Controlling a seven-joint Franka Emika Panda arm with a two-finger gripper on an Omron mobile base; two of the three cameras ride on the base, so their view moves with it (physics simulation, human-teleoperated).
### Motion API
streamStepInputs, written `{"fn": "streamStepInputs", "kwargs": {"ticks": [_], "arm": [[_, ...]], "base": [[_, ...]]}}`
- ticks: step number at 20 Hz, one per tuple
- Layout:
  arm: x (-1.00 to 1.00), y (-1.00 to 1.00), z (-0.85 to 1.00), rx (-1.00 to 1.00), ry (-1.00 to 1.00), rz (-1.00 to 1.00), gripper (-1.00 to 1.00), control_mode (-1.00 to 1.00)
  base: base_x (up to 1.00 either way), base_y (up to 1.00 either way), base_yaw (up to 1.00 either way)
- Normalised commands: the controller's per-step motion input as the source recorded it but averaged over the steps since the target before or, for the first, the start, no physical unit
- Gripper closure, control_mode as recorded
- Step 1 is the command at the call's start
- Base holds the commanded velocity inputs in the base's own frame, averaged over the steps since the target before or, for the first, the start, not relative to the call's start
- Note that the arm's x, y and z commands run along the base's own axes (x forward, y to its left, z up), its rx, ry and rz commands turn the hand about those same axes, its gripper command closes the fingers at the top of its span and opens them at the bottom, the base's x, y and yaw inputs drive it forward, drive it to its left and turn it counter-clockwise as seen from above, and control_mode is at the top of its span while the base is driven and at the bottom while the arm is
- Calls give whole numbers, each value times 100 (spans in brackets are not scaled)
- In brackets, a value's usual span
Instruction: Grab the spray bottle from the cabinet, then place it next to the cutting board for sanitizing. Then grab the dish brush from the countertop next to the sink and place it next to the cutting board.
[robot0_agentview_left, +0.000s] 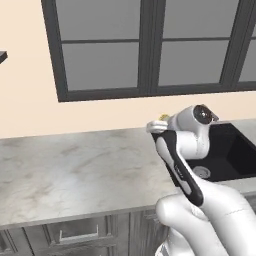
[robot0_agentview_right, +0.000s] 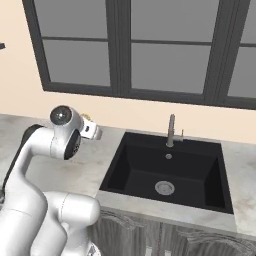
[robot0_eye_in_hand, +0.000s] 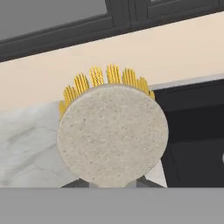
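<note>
Left base view shows the big light grey marble-patterned countertop (robot0_agentview_left: 65, 170), and the black rectangular sink (robot0_agentview_left: 230, 150) sits in it on the right. Right base view shows a slim bronze-grey faucet (robot0_agentview_right: 171, 131) behind the basin. The white arm's gripper (robot0_agentview_right: 92, 129) is up over the stone, just left of the sink. The cream-white dish brush with yellow bristles (robot0_eye_in_hand: 113, 133) is right at the hand, its round head close to the camera. The fingers are closed on it.

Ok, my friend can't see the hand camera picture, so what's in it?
Up close sits the dish brush, its round speckled cream back toward the camera with yellow bristles fanning over the top. Behind it lie the marbled countertop on the left, the black sink on the right, a cream wall and dark window frames.
</note>
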Motion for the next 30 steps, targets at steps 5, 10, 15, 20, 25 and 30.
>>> {"fn": "streamStepInputs", "kwargs": {"ticks": [5, 10, 15, 20, 25, 30], "arm": [[-44, 0, 56, 8, -25, 0, 100, -100], [-44, -4, 50, 4, -19, 0, 100, -100], [-64, -4, 53, 1, -17, 0, 100, -100], [-91, -1, 56, 0, -9, 0, 100, -100], [-98, 0, 41, 0, 0, 0, 100, -100], [-95, 0, 19, 0, 0, 0, 100, -100]], "base": [[0, 0, 0], [0, 0, 0], [0, 0, 0], [0, 0, 0], [0, 0, 0], [0, 0, 0]]}}
